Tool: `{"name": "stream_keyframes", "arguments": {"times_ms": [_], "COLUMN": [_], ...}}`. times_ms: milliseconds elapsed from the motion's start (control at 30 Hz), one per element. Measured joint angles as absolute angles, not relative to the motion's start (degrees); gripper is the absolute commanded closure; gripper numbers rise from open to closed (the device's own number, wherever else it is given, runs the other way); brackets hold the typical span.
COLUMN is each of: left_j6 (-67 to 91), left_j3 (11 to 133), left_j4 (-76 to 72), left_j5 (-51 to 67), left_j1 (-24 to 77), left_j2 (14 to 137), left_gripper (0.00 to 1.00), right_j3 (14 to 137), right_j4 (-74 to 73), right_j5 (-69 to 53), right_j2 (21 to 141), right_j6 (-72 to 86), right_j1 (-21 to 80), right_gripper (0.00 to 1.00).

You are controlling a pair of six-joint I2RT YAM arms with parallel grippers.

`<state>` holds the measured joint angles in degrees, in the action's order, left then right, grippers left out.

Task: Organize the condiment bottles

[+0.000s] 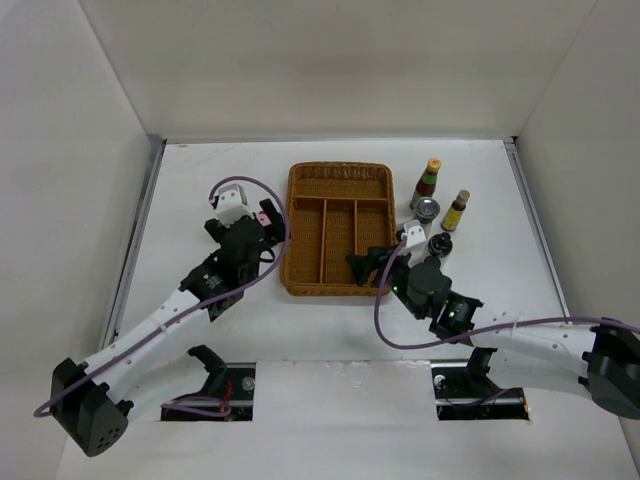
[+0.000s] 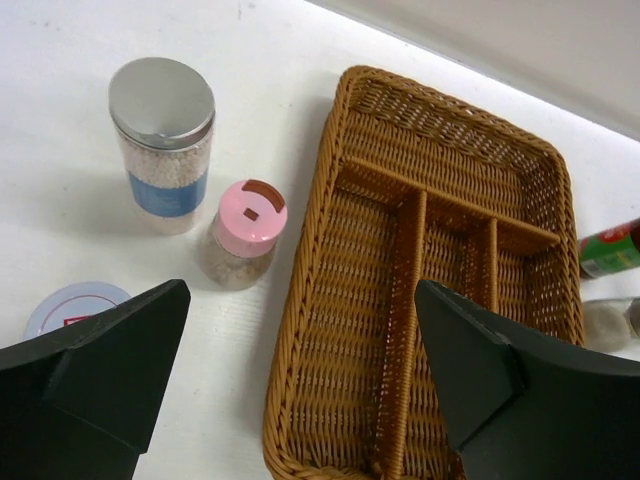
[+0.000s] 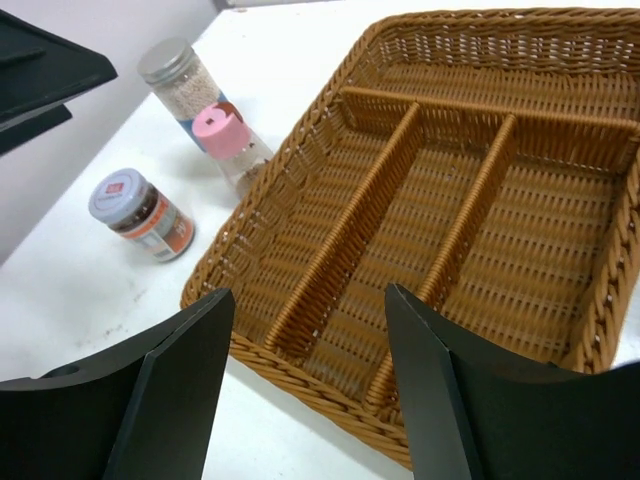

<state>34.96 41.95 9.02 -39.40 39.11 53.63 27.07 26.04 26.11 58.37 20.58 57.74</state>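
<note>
Condiment bottles stand upright on the white table (image 1: 200, 180) in two groups, both outside the brown wicker divided tray (image 1: 300, 232).

Left group, just beside the tray's left wall:
- clear grey-capped jar with a blue label (image 2: 163, 145)
- small pink-lidded shaker (image 2: 243, 235), nearest the tray
- white-lidded jar with a red label (image 3: 140, 215), partly hidden behind a finger in the left wrist view

Right group, near the tray's far right corner:
- orange-capped bottle with a red and green label (image 1: 428, 182)
- silver-lidded jar (image 1: 428, 209)
- dark sauce bottle with a yellow label (image 1: 456, 210)
- dark round-topped jar (image 1: 440, 245), close to the right arm

The left gripper (image 2: 300, 300) hangs above the left group, jaws spread wide, gripping nothing. The right gripper (image 3: 310, 295) hangs over the tray's near right corner, jaws apart, gripping nothing. Neither gripper touches a bottle.
</note>
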Motion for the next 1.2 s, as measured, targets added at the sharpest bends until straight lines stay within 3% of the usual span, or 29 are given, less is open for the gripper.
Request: {"name": "stream_keyframes", "arguments": {"times_ms": [100,300,433,467,500,533,567,633,700,733,967,1200], "left_j6": [34.96,33.47,31.31,30.79,30.26,30.02,29.39,28.56,28.08,28.08,27.49,26.76], "left_j3": [41.98,42.35,44.64,45.21,45.87,46.48,47.07,48.27,50.06,51.11,58.28,59.27], "left_j4": [8.71,6.24,4.58,4.03,3.25,2.59,2.02,1.83,2.31,2.46,3.33,4.67], "left_j5": [-38.98,-37.98,-37.43,-37.12,-36.71,-36.32,-35.94,-35.38,-34.94,-34.65,-28.34,-28.16], "left_j1": [36.86,31.05,27.79,26.85,25.65,24.43,23.27,21.04,18.96,17.98,14.26,14.79], "left_j2": [53.45,53.78,56.45,57.12,57.87,58.61,59.31,60.69,62.72,64.18,78.04,83.66], "left_gripper": [0.00,0.00,0.00,0.14,0.51,0.67,0.68,0.56,0.31,0.26,0.15,0.15], "right_j3": [26.37,25.74,25.65,25.65,25.65,25.65,25.65,25.65,25.65,25.65,25.65,25.65], "right_j4": [27.81,27.92,27.90,27.90,27.88,27.86,27.86,27.81,27.62,27.51,27.53,27.49], "right_j5": [25.93,25.61,25.50,25.47,25.47,25.47,25.47,25.47,25.45,25.45,25.45,25.43], "right_j2": [58.78,59.02,59.02,59.02,59.07,59.09,59.20,59.48,59.66,59.66,59.90,61.54], "right_j6": [21.02,21.96,22.70,22.74,22.87,22.96,23.03,23.16,23.42,23.57,23.99,23.97], "right_j1": [57.74,57.74,57.71,57.71,57.71,57.71,57.71,57.39,56.97,56.71,55.94,55.94], "right_gripper": [0.40,0.80,0.84,0.83,0.80,0.79,0.78,0.77,0.74,0.73,0.68,0.62]}}
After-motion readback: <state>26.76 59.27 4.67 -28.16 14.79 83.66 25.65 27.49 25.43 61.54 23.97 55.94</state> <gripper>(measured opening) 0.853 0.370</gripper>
